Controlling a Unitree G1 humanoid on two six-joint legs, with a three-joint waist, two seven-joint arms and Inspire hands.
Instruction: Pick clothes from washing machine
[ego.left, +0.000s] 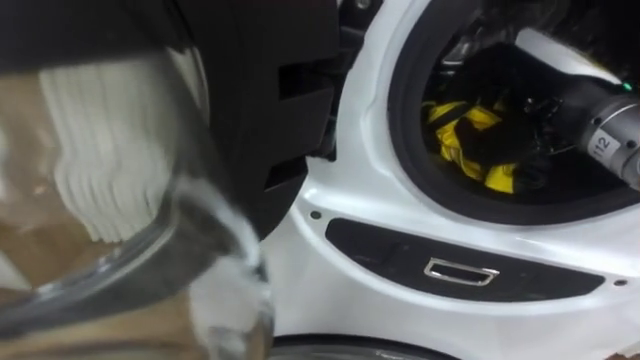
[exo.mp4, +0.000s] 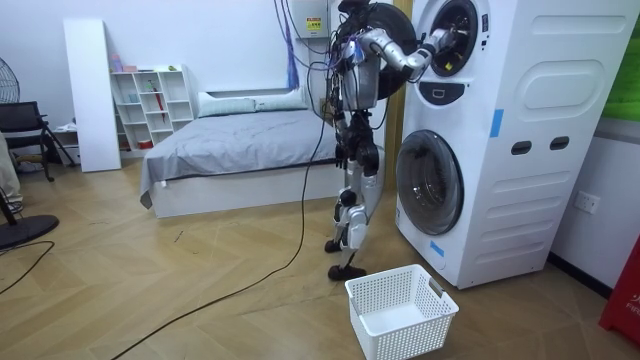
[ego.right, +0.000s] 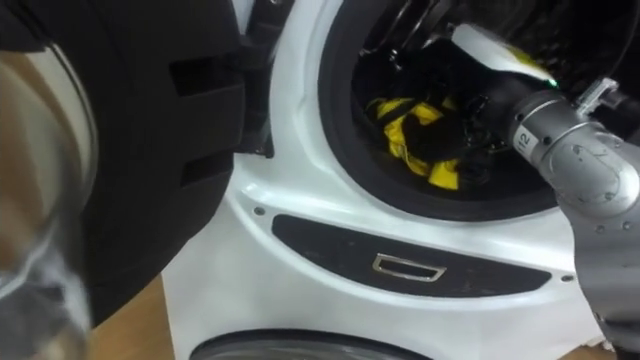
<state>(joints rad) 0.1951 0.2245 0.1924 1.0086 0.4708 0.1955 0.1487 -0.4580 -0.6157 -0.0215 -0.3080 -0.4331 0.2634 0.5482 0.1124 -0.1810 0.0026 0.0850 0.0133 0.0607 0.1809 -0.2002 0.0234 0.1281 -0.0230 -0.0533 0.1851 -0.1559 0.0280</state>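
A yellow and black cloth (ego.left: 462, 135) lies inside the drum of the upper washing machine (exo.mp4: 455, 40). My right hand (ego.left: 515, 140) has reached through the round opening and rests dark on top of that cloth; its fingers are hidden among the folds. The right forearm (ego.right: 580, 160) enters from the right. In the room view I stand upright close in front of the stacked machines, right arm raised to the upper drum. My left hand (exo.mp4: 343, 152) hangs low by my hip.
The upper machine's door (ego.left: 130, 200), with its glass bowl and dark frame, stands open at my left, close to my head. A dark panel with a metal handle (ego.left: 460, 270) lies below the opening. A white laundry basket (exo.mp4: 400, 310) stands on the floor beside my feet.
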